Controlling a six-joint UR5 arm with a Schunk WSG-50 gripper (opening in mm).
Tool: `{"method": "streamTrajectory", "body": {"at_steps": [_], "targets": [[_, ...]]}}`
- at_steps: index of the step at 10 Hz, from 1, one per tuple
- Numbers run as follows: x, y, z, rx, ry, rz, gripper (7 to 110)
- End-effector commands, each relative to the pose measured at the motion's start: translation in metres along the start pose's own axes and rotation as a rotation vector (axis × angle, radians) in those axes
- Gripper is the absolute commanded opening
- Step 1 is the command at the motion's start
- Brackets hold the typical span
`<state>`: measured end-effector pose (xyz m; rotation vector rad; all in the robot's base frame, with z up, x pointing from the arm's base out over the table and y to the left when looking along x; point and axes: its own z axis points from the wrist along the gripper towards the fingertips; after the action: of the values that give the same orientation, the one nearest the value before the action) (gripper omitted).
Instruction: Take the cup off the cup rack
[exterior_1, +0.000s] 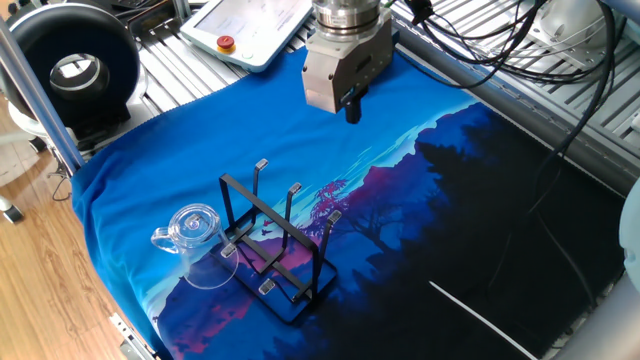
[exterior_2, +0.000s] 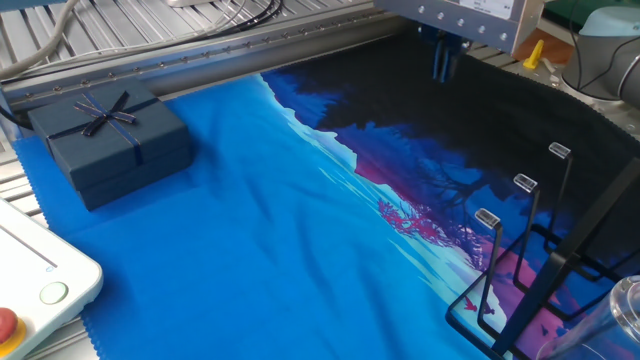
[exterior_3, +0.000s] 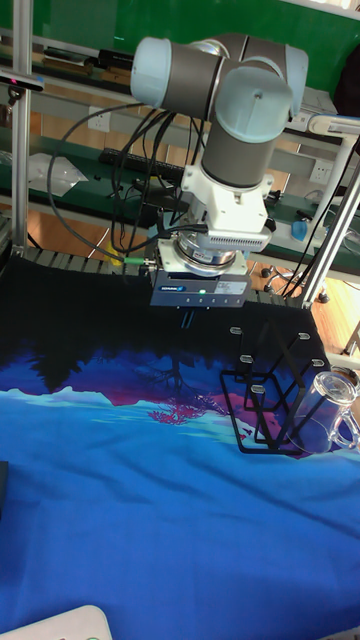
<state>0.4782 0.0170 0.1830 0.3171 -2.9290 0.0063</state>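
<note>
**Fingers high and closed, cup on the rack well away**

The gripper (exterior_1: 351, 108) hangs above the worktop (exterior_1: 480, 220) with nothing in it. Its dark fingers (exterior_1: 352, 106) point straight down and read as one narrow dark stub in every view, so they stand pressed together or very nearly so. In the other fixed view only that stub (exterior_2: 443, 62) shows below the silver body at the top edge. In the tall fixed view it is a short dark tip (exterior_3: 187, 317) under the grey block with green lights.

The fingers are well apart from both task things. In one fixed view the cup rack (exterior_1: 275, 240) stands on the printed blue cloth (exterior_1: 150, 180) nearer the front edge, well below the gripper in the picture and a little to its left. Its black frame is upright, with the slanted prongs ending in small grey tips.

The cup (exterior_1: 197, 243) is on the rack's outer side, the side away from the gripper. It is clear, tilted, mouth down, loop handle toward the cloth's edge, and it touches the rack's lower prongs. In the tall fixed view the cup (exterior_3: 325, 406) leans off the right side of the rack (exterior_3: 275, 395), while the fingers hang to the rack's left and higher.

Farther off, a dark gift box (exterior_2: 108, 143) with a ribbon rests at the cloth's corner.
</note>
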Motion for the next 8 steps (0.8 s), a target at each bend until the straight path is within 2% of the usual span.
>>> {"method": "streamTrajectory", "body": {"at_steps": [1,2,4,5,6,8], "targets": [[-0.003,0.000,-0.001,-0.001,-0.011,0.020,7],[-0.018,0.002,-0.001,0.017,-0.037,0.029,7],[-0.047,0.026,0.005,-0.001,-0.035,0.026,7],[-0.057,0.031,0.004,0.016,-0.023,0.007,7],[-0.070,0.036,-0.001,0.033,-0.019,0.009,7],[-0.091,0.052,-0.008,0.021,-0.033,0.016,7]]}}
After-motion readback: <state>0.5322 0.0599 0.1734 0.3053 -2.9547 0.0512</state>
